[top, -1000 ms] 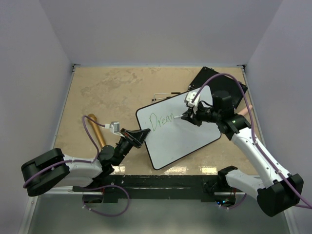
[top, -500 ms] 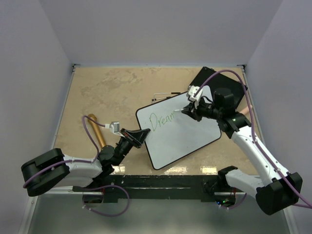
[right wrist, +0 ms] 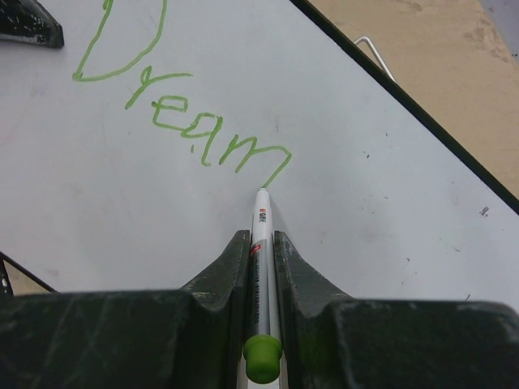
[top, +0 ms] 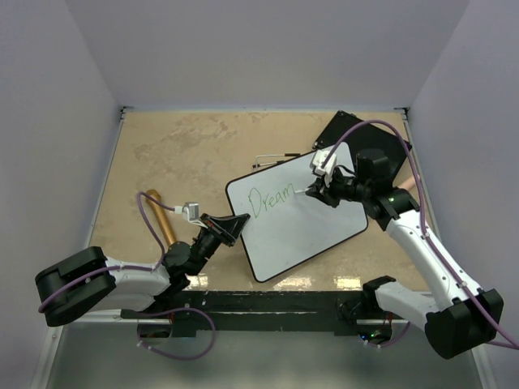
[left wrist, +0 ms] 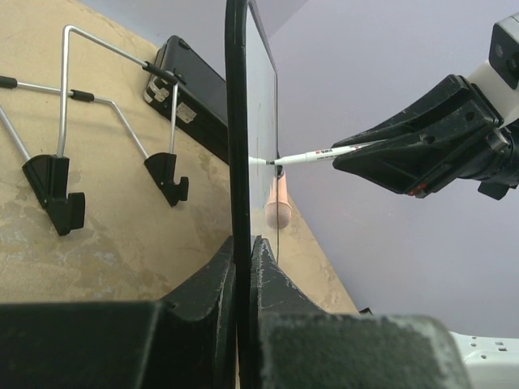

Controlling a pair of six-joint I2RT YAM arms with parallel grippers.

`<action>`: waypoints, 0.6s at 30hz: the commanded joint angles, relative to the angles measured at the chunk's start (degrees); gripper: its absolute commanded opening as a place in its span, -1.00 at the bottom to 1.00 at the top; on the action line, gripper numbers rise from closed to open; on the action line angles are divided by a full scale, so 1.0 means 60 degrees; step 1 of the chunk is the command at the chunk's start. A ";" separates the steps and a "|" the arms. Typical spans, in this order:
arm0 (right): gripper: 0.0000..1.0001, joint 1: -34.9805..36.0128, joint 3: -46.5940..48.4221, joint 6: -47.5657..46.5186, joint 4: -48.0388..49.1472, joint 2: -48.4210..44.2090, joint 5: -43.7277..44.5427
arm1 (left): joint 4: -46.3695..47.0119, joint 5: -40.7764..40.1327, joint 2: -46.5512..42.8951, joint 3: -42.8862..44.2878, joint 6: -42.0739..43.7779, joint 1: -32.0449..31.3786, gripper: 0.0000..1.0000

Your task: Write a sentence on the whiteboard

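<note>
The whiteboard (top: 300, 227) is held tilted above the middle of the table, with "Dream" (top: 272, 200) written on it in green. My left gripper (top: 234, 226) is shut on the board's left edge. In the left wrist view the black frame (left wrist: 236, 121) runs edge-on between the left gripper's (left wrist: 243, 247) jaws. My right gripper (top: 320, 193) is shut on a white marker (right wrist: 261, 231) with a green end cap. The marker's tip touches the whiteboard (right wrist: 389, 162) at the end of the last letter (right wrist: 276, 174). The marker (left wrist: 312, 155) also shows in the left wrist view, meeting the board.
A black case (top: 391, 144) lies at the back right, partly under the whiteboard. A wire stand (top: 272, 157) with black feet (left wrist: 53, 182) sits behind the board. A brass-coloured cylinder (top: 163, 220) lies at the left by the left arm's cable.
The right gripper moved the marker up, then back down and right, adding the last stroke that turns "Drean" into "Dream". The left arm and the board stayed still.
</note>
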 commanded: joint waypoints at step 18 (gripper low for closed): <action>-1.00 -0.0803 0.0373 0.0108 0.0174 -0.0842 -0.1775 | 0.0424 0.0172 -0.0104 -0.0673 0.1404 -0.0020 -1.00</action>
